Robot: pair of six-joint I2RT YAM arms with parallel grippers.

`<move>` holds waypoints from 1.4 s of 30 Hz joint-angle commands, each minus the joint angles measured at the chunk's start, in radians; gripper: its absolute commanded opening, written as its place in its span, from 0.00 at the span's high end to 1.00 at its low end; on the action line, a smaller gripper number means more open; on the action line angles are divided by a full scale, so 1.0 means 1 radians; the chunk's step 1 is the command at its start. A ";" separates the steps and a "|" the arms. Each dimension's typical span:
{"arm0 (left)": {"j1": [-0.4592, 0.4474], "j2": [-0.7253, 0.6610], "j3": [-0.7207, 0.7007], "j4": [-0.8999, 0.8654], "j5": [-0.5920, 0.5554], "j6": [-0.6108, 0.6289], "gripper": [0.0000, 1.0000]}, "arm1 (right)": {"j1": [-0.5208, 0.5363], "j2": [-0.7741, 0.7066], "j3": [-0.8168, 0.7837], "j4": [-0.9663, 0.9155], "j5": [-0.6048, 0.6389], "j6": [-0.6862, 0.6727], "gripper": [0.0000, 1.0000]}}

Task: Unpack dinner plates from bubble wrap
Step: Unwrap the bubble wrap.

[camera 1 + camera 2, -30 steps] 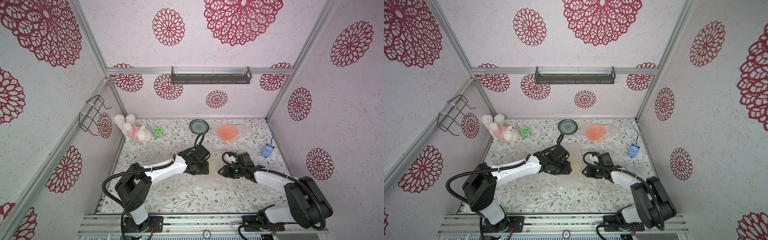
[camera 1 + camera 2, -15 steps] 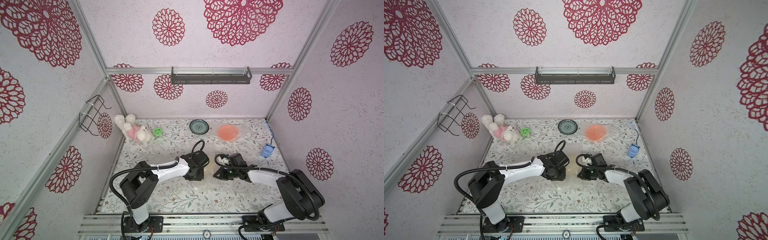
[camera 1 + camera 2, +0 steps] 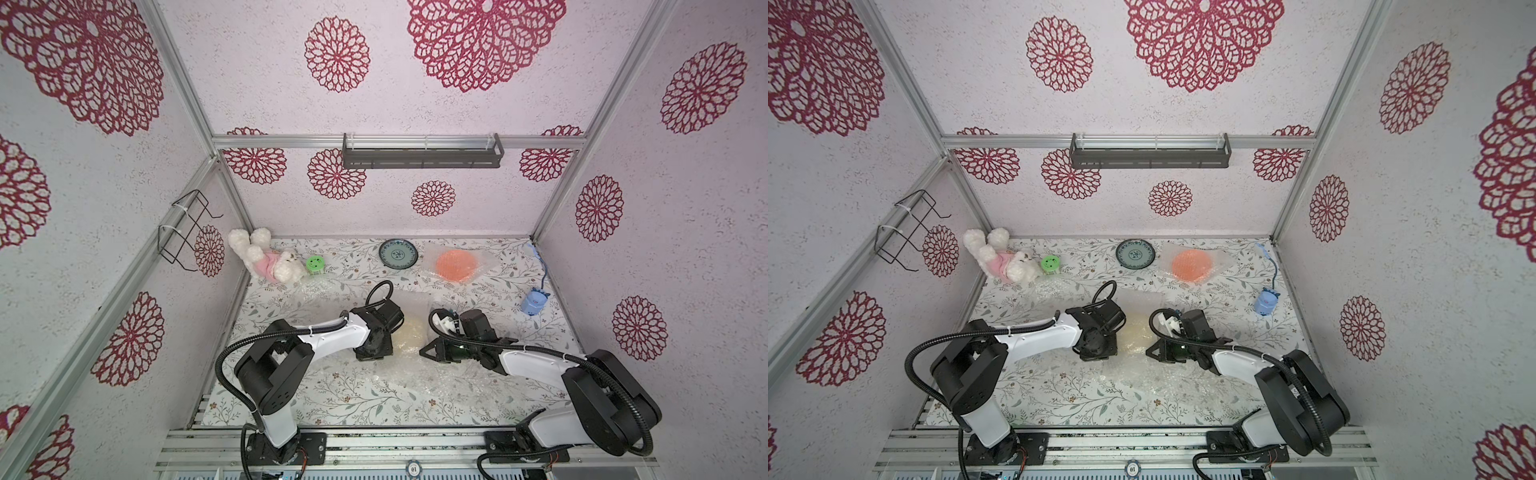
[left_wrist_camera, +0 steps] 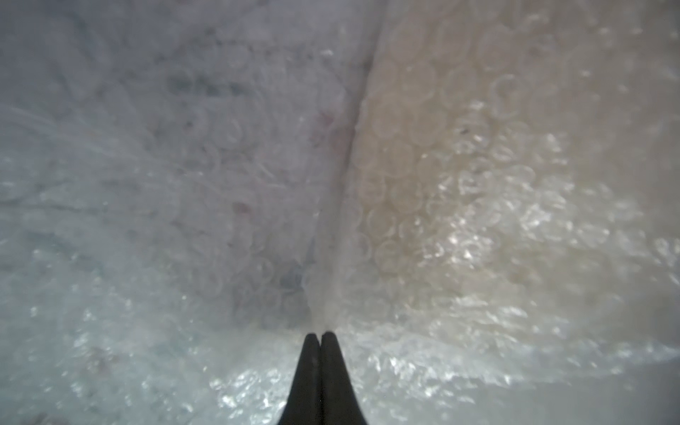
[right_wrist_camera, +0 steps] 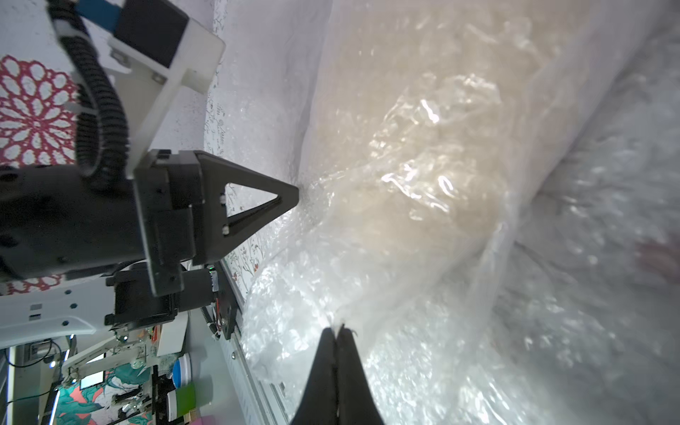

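Pinching bubble wrap (image 3: 415, 301): left gripper (image 4: 319, 335), right gripper (image 5: 336, 330) both clenched on it. Risk: uneven pull drags cream plate (image 3: 410, 332) along, or wrap slips free.

Legible markings, one entry.
- Numeral "10", dark on the pale face of a small round token (image 3: 413, 469) set at the middle of the front aluminium rail (image 3: 374, 441). It reads the same in both top views, token (image 3: 1132, 468).
- Wrist views: nothing legible; the background clutter is too blurred to read.
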 commanded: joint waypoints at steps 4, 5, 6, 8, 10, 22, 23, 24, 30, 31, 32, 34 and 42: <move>0.039 -0.099 -0.027 0.035 0.023 0.023 1.00 | 0.026 -0.049 0.035 0.188 -0.057 0.068 0.96; 0.043 -0.110 -0.030 0.038 0.029 0.026 0.99 | 0.028 -0.056 0.038 0.197 -0.055 0.070 0.96; 0.050 -0.124 -0.035 0.041 0.031 0.027 0.98 | 0.030 -0.062 0.042 0.195 -0.043 0.069 0.96; 0.065 -0.149 -0.048 0.044 0.037 0.030 0.96 | 0.032 -0.064 0.057 0.153 -0.015 0.049 0.96; 0.082 -0.177 -0.061 0.048 0.045 0.034 0.94 | 0.032 -0.056 0.067 0.133 -0.004 0.034 0.95; 0.089 -0.239 -0.059 0.035 0.062 0.095 0.53 | 0.055 0.024 0.070 -0.008 0.082 -0.032 0.71; 0.082 -0.238 -0.055 0.036 0.062 0.097 0.52 | 0.054 0.009 0.084 -0.055 0.103 -0.054 0.66; 0.073 -0.235 -0.051 0.034 0.063 0.099 0.50 | 0.052 -0.008 0.098 -0.104 0.118 -0.080 0.62; -0.011 -0.198 0.007 0.020 0.038 0.146 0.41 | -0.024 -0.119 0.113 -0.291 0.205 -0.151 0.57; -0.030 -0.181 0.020 0.022 0.036 0.157 0.39 | -0.033 -0.117 0.112 -0.311 0.221 -0.158 0.58; -0.042 -0.163 0.035 0.022 0.038 0.166 0.38 | -0.037 -0.108 0.110 -0.318 0.225 -0.161 0.58; -0.069 -0.109 0.073 0.015 0.036 0.176 0.37 | -0.035 -0.064 0.110 -0.309 0.217 -0.158 0.59; -0.135 0.042 0.147 -0.017 0.033 0.167 0.38 | 0.013 0.104 0.140 -0.239 0.267 -0.141 0.62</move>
